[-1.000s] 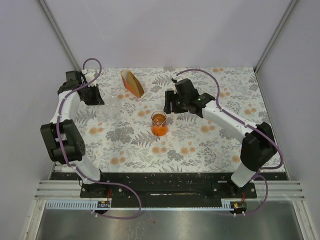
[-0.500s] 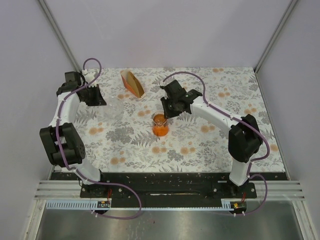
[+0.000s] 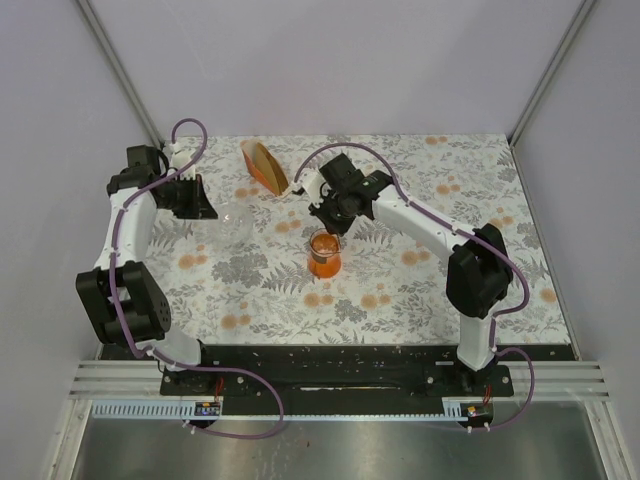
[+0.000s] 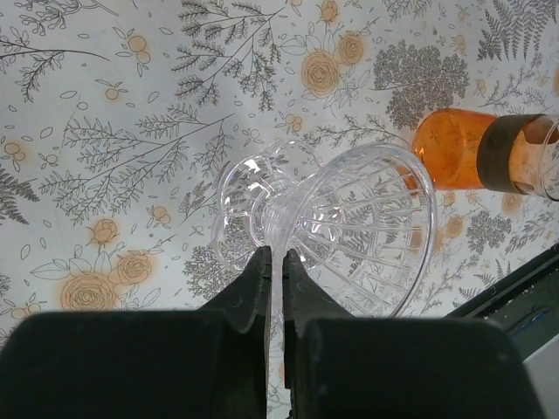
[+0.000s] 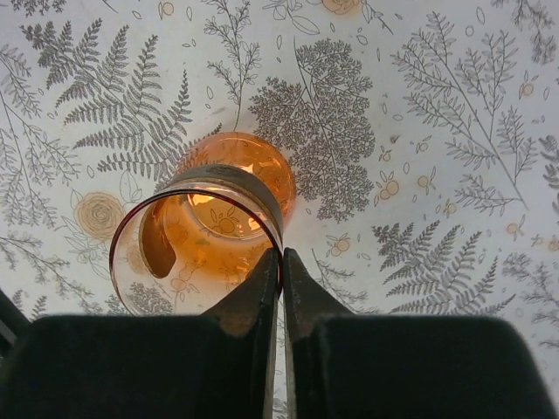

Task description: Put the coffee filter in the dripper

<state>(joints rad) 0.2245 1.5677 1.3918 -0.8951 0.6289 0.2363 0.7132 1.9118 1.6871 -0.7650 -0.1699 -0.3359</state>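
The dripper is in two parts. Its clear ribbed cone (image 4: 367, 227) is held tilted above the left of the table (image 3: 235, 220). My left gripper (image 4: 276, 253) is shut on a thin clear tab at the cone's neck (image 3: 205, 205). The orange glass base (image 5: 210, 218) stands upright mid-table (image 3: 322, 255) and also shows at the right edge of the left wrist view (image 4: 463, 148). My right gripper (image 5: 281, 255) is shut on its rim from above (image 3: 333, 222). No loose coffee filter is in view.
A thick bundle of brown papers in an orange holder (image 3: 265, 165) stands at the back, between the two grippers. The floral tablecloth (image 3: 400, 290) covers the table. Grey walls close in the left, right and back.
My right arm swung left and down onto the orange base and its jaws closed on the rim. My left gripper shifted slightly right with the clear cone.
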